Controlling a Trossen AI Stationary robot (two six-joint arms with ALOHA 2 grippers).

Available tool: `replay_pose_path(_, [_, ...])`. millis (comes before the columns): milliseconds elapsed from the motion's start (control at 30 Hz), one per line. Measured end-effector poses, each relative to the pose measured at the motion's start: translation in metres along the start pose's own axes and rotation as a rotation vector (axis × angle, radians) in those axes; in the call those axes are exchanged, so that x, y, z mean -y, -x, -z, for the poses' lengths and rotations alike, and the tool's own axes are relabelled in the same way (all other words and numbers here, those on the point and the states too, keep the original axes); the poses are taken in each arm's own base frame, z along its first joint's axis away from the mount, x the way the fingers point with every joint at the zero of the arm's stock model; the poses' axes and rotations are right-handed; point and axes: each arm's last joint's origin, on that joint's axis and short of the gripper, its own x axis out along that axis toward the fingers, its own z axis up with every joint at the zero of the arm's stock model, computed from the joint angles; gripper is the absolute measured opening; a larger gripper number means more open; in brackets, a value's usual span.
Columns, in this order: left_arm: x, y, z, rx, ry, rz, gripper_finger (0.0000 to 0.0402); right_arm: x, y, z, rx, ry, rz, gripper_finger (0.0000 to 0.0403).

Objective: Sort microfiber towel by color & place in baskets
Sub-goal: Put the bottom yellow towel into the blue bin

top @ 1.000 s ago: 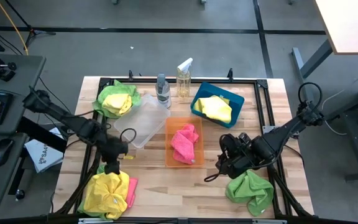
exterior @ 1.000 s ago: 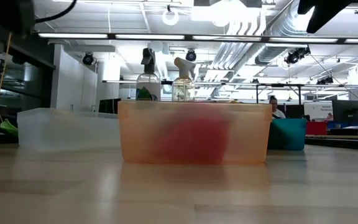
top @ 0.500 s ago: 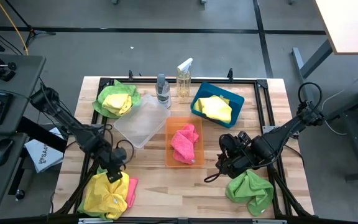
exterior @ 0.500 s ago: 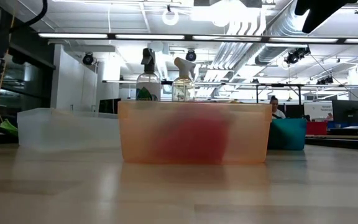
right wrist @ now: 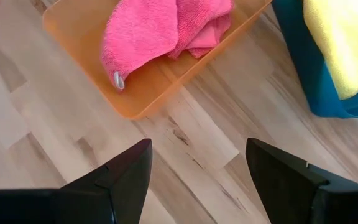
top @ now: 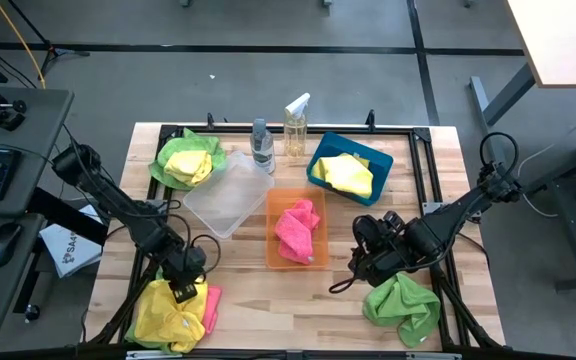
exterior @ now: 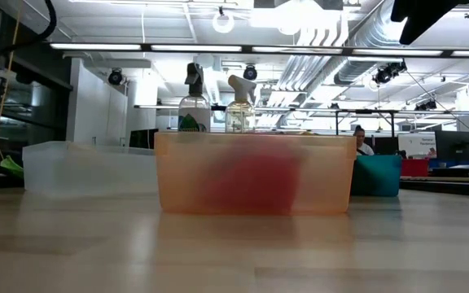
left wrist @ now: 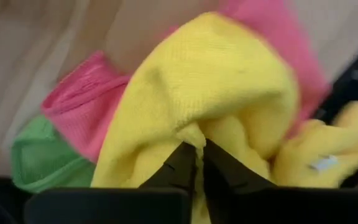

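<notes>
The left claw [left wrist: 196,163] is clamped on a crumpled yellow towel [left wrist: 229,93]; pink [left wrist: 86,102] and green [left wrist: 39,158] towels are partly hidden beneath. The right claw [right wrist: 194,180] is held apart over the table [right wrist: 185,155].

Evenly and brightly lit from ceiling lamps [exterior: 223,19], glaring white in the low view. Soft, faint shadows on the table [top: 258,290]. Blurred close up: yellow towel [left wrist: 229,93] and near tabletop. Sharp from above.

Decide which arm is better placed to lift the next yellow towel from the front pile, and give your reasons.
Left. The left gripper is already on the yellow towel, fingers pinching its fold. The right gripper hangs open beside the orange basket, far from that pile.
</notes>
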Motion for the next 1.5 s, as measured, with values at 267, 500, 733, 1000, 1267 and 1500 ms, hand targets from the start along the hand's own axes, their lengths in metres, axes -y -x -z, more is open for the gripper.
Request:
replay_pose_path(267, [0.040, 0.097, -0.016, 0.396, -0.192, 0.281, 0.0001, 0.016, 0.055, -0.009, 0.151, -0.059, -0.159, 0.0256])
replay_pose_path(500, [0.059, 0.201, -0.045, 0.959, -0.398, 0.292, 0.0001, 0.042, 0.091, -0.020, 0.404, -0.143, -0.196, 0.0256])
replay_pose_path(733, [0.071, 0.237, -0.116, 1.268, -0.576, 0.176, 0.0000, 0.055, 0.099, -0.023, 0.498, -0.168, -0.167, 0.0256])
replay_pose_path(1000, [0.061, 0.272, -0.222, 1.678, -0.661, 0.296, 0.0000, 0.060, 0.102, -0.026, 0.643, -0.192, -0.098, 0.0256])
replay_pose_path(1267, [0.040, 0.289, -0.304, 1.926, -0.642, 0.270, 0.0000, 0.061, 0.103, -0.027, 0.705, -0.199, -0.065, 0.0256])
replay_pose_path(1500, [0.022, 0.266, -0.358, 1.933, -0.627, 0.088, 0.0000, 0.062, 0.103, -0.027, 0.709, -0.199, -0.062, 0.0256])
